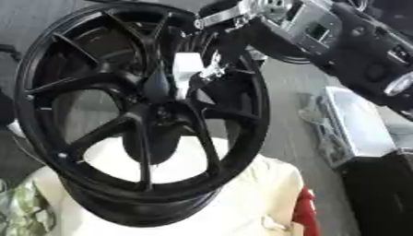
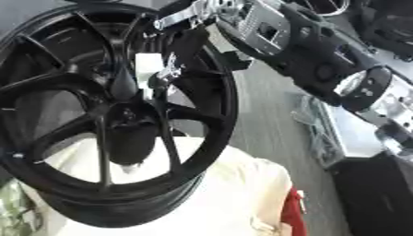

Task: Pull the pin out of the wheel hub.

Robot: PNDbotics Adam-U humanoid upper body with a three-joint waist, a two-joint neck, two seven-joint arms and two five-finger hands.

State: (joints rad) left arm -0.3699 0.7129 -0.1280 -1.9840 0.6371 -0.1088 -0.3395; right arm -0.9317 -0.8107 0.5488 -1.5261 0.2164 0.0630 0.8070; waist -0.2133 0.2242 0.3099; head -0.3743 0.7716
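A black multi-spoke wheel stands tilted on a cream cloth, its open face towards me. At the hub a white pin piece sticks out, with a small silver part beside it. My right arm comes in from the upper right, and its black right hand reaches over the rim to the hub. The fingers are curled on the white pin. The part of the pin inside the hub is hidden. My left hand shows in neither view.
The cream cloth covers the support under the wheel. A red item lies at its right edge and a green patterned cloth at the lower left. A grey-white case and a black object stand to the right on the grey floor.
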